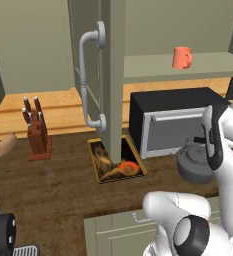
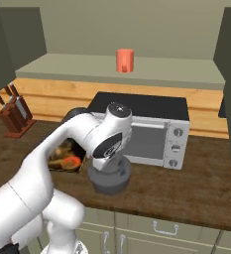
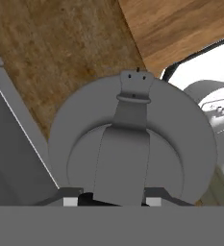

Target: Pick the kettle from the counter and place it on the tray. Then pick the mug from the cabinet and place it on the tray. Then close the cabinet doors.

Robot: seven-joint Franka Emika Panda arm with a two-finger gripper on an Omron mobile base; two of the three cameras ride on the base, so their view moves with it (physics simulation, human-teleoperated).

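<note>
On counter (image 1: 58, 185) (dark wood), kettle (image 1: 194, 164), tray (image 1: 115, 161)

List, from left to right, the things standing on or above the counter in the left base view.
Knife block → cabinet door handle → tray → mug → kettle.

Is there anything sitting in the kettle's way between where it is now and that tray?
Nothing visible on the counter lies between the kettle and the tray. But the open cabinet door hangs in front of the tray in the left base view, close above it.
</note>
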